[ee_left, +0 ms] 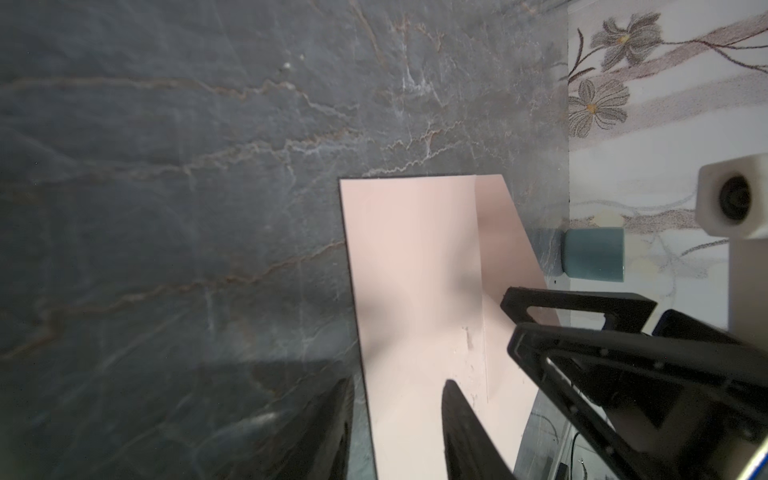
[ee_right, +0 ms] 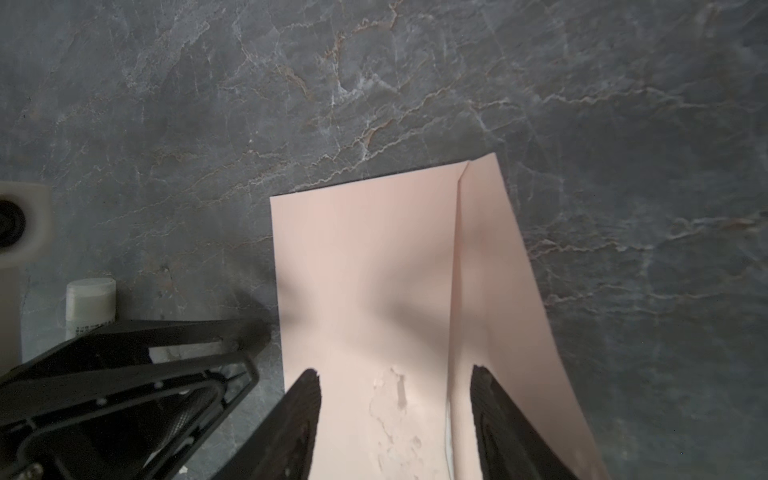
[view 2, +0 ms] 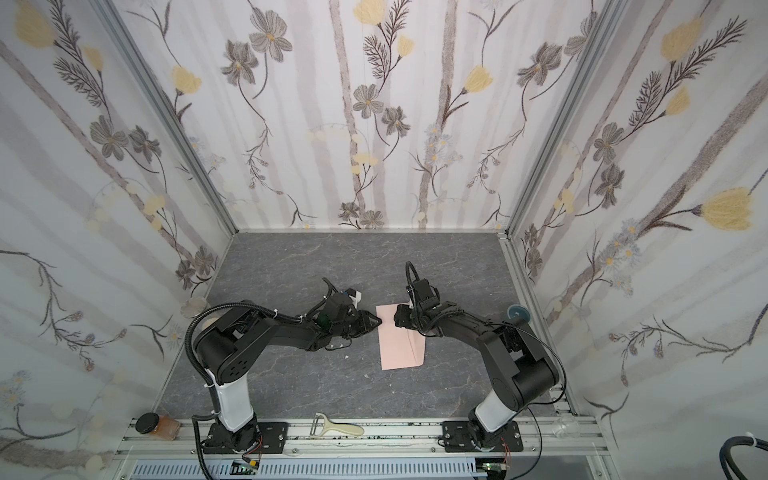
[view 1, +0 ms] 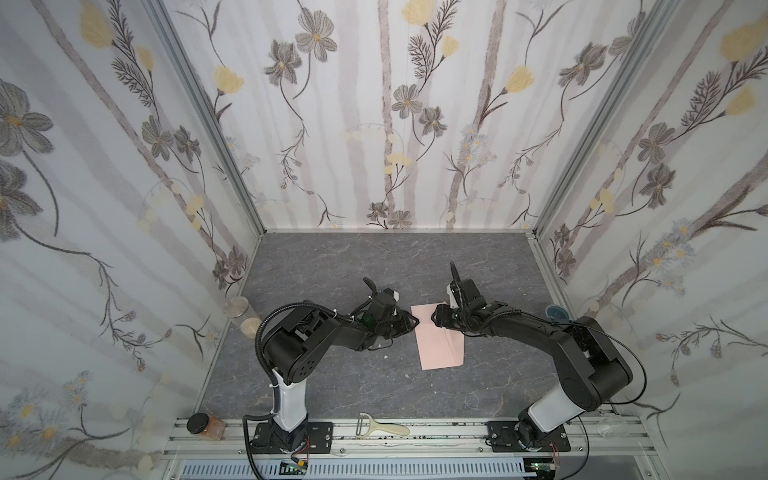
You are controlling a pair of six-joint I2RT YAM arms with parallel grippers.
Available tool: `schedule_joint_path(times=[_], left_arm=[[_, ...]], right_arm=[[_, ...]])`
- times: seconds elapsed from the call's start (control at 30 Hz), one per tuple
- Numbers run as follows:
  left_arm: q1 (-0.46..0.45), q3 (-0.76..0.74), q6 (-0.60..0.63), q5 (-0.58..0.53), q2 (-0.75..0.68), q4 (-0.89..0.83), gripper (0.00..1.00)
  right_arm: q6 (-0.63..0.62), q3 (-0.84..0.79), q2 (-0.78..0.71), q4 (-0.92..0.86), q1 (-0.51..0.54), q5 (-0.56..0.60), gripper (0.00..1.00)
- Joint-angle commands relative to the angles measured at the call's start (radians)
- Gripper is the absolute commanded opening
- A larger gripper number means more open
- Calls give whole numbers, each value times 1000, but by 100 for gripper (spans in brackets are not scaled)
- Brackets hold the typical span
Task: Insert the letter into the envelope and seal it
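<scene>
Under both pairs of jaws, the envelope (view 1: 440,349)

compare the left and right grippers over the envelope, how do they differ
The left gripper straddles a long edge of the envelope, one finger over the table, one over paper; the right gripper has both fingers over the envelope, either side of the fold of the flap. The right gripper's jaws stand wider than the left gripper's. Both are open and hold nothing.
</scene>
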Motion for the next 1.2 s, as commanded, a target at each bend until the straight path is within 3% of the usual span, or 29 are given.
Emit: schedule_joint_path(times=[0.0,0.4,1.17], left_arm=[[0,-30,-3,2,-22,-37,39],[-58,-44,-30,-9,-25,-35,39],[-6,-84,-17,-37,-69,-40,38]], right_arm=[[0,-26,-19,1,9,5,59],[69,-100,-9,78,70,-24,59],[142,-91,17,162,109,-89,59]])
